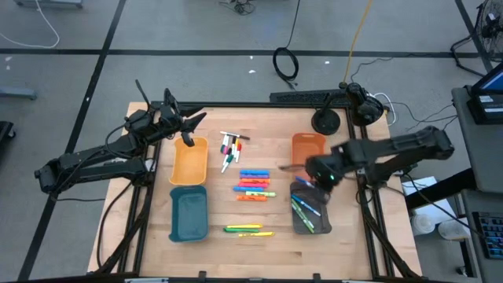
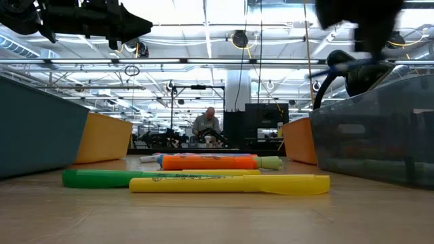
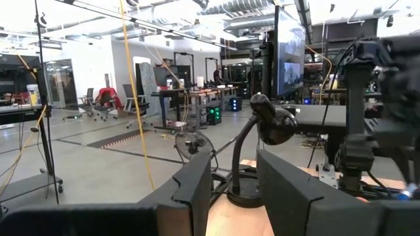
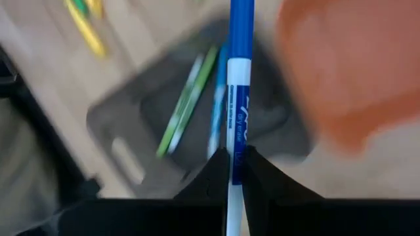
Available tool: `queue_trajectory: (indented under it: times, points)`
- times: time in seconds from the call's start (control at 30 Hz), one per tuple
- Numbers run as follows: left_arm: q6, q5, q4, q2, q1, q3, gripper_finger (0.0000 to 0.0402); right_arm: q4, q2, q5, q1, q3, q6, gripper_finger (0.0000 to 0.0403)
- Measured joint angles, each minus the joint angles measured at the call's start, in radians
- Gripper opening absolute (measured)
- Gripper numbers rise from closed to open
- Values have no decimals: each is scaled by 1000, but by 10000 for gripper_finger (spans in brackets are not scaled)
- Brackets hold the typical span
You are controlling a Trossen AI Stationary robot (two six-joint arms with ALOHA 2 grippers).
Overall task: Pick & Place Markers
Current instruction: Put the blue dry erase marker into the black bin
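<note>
My right gripper [image 4: 235,172] is shut on a white marker with a blue cap [image 4: 240,46], above the grey tray [image 1: 311,207], which holds green and blue markers [image 4: 189,105]. In the high view this gripper [image 1: 313,174] hovers between the grey tray and the orange tray [image 1: 308,147]. On the table's middle lie thin white markers [image 1: 229,148], a row of highlighters [image 1: 255,185], and a green and two yellow ones [image 1: 248,229]. My left gripper [image 3: 233,196] waits open above the far end of the yellow-orange tray [image 1: 189,162], with nothing between its fingers. My right gripper pinches the marker's white barrel [image 4: 235,154] between its two fingers. The marker runs on ahead past the fingertips, blue cap end farthest from the gripper. The fingers slant down from above. The marker is lifted clear, over the grey tray.
A teal tray [image 1: 189,214] stands at the near left. A black lamp base [image 1: 326,122] and cables sit at the table's far right. In the low view a yellow highlighter [image 2: 230,184] and the green one [image 2: 135,177] lie nearest the front edge.
</note>
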Motion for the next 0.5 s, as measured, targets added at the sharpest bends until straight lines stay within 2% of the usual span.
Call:
queue_trajectory:
  times: [0.17,0.33,0.5]
  points:
    - [-2,0,0,0,0,0,127,129,-90,-83,106,-197,255,7]
    - [-3,0,4,0,0,0,127,394,-120,-118,127,-323,346,8]
    - [-2,0,18,0,0,0,127,479,-119,-217,124,-397,425,18]
